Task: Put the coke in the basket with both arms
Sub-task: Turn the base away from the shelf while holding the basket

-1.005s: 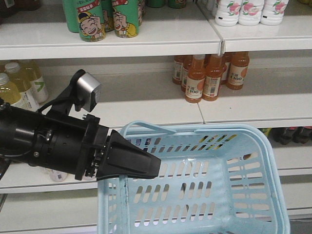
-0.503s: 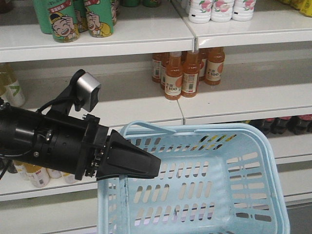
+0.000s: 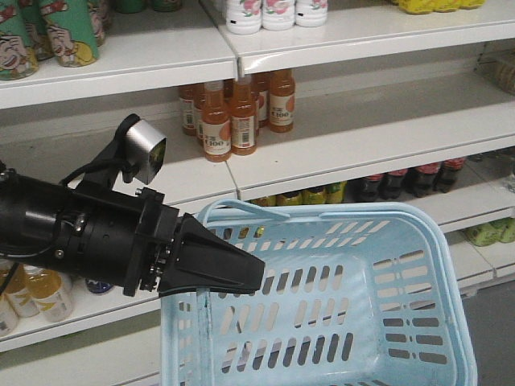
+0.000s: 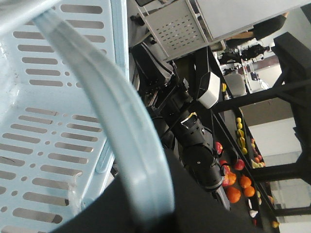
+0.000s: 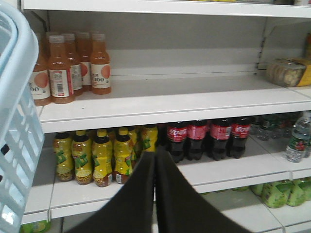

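Note:
The light blue basket (image 3: 438,241) hangs in front of the shelves, and the part of its inside that shows holds nothing. My left gripper (image 3: 256,277), a black wedge, reaches in from the left over the basket's left rim. In the left wrist view it (image 4: 150,213) is shut on the basket's handle (image 4: 121,126). My right gripper (image 5: 155,154) is shut and empty, pointing at the shelves, with the basket's wall (image 5: 14,121) on its left. The right arm (image 4: 197,145) shows beyond the basket. No red coke can is in view.
White store shelves face me. Orange juice bottles (image 3: 233,112) stand on the middle shelf. Below are yellow bottles (image 5: 102,155) and dark cola bottles with red labels (image 5: 204,138). A few green packs sit on the lowest shelf at right.
The shelves have slid left across the front view, bringing cola and yellow bottles into sight. The left arm and basket keep the same place in the frame.

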Available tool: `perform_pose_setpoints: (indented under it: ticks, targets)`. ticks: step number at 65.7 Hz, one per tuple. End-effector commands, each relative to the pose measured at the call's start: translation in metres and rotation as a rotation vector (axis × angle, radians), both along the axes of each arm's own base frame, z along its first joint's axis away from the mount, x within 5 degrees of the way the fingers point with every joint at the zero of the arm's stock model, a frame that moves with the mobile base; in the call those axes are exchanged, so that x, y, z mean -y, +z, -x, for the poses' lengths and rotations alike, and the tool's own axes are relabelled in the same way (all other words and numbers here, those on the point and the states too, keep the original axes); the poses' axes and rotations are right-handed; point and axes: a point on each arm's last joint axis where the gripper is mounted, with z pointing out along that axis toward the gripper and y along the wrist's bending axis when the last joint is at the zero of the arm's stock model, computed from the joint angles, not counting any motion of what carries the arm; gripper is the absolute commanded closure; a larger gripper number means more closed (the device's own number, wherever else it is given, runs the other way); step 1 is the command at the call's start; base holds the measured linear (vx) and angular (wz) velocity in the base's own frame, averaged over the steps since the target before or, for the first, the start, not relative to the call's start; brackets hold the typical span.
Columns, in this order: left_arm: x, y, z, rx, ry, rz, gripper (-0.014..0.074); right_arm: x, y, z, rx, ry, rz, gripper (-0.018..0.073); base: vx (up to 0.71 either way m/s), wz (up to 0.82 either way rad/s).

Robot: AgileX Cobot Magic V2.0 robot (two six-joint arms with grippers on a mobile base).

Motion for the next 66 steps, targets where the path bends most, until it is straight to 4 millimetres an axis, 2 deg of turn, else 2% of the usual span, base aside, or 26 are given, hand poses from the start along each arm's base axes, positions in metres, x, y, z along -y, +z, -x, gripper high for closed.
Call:
perform_pose_setpoints:
  ticks: [1, 66]
  targets:
    - [-0.0004, 0.0245, 0.0058, 0.021, 0.003, 0.119, 0.0602, 0.0000, 0.0052, 0.0004, 0.083, 0.000, 0.004, 0.0569, -0.04, -0.39]
    - [-0.0004, 0.0245, 0.0058, 0.020, 0.002, 0.119, 0.0603, 0.0000, 0.0049, 0.0004, 0.080, 0.000, 0.004, 0.0569, -0.05, -0.35]
